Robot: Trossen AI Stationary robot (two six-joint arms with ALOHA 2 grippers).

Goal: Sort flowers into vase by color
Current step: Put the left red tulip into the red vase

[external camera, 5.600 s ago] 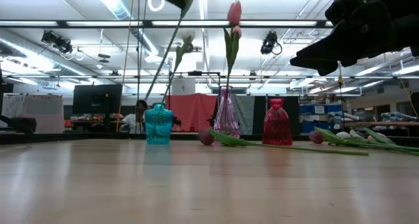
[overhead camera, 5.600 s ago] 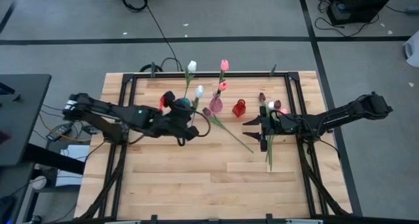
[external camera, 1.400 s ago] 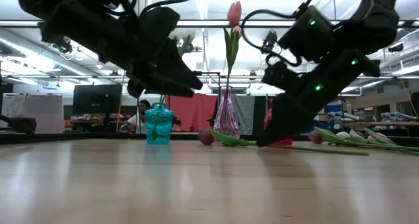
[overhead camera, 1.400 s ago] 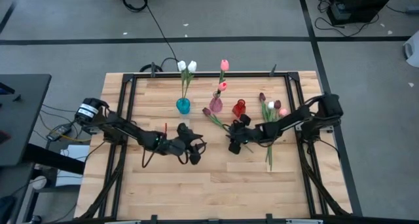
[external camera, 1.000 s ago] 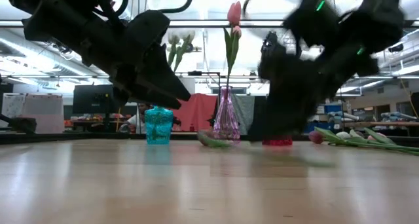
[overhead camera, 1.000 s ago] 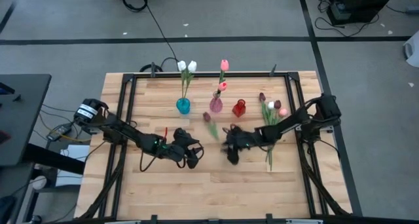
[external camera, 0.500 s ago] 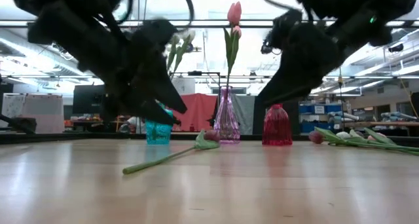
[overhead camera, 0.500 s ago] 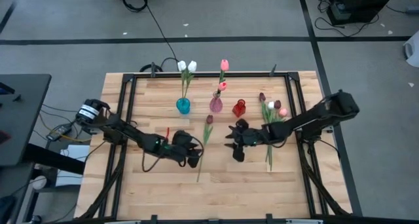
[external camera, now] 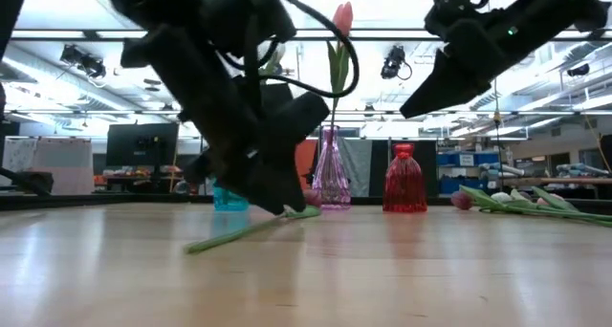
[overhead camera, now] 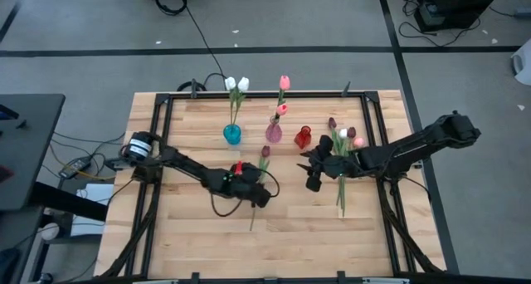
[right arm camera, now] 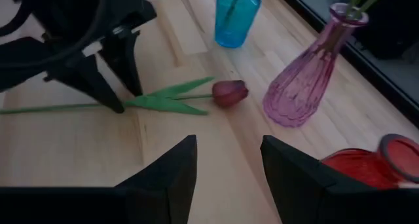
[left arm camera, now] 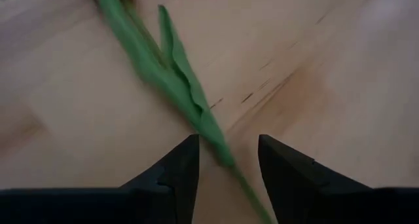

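A dark red tulip lies flat on the table, its head toward the far edge and near the pink vase. My left gripper is down over the middle of its stem. It is open, with one finger on each side of the stem and a small gap to both. My right gripper hangs open above the table to the tulip's right, holding nothing. Two white tulips stand in the blue vase and two pink ones in the pink vase. Nothing shows in the red vase.
A loose bunch of flowers with white, pink and dark red heads lies at the right, stems pointing to the near edge. The three vases stand in a row toward the far edge. A black frame borders the tabletop.
The dark red tulip's stem has swung from the right round toward the near edge, while its head stayed near the pink vase. It now lies still. My right gripper has drawn back toward the right edge and risen. My left gripper has moved right and come down over the stem.
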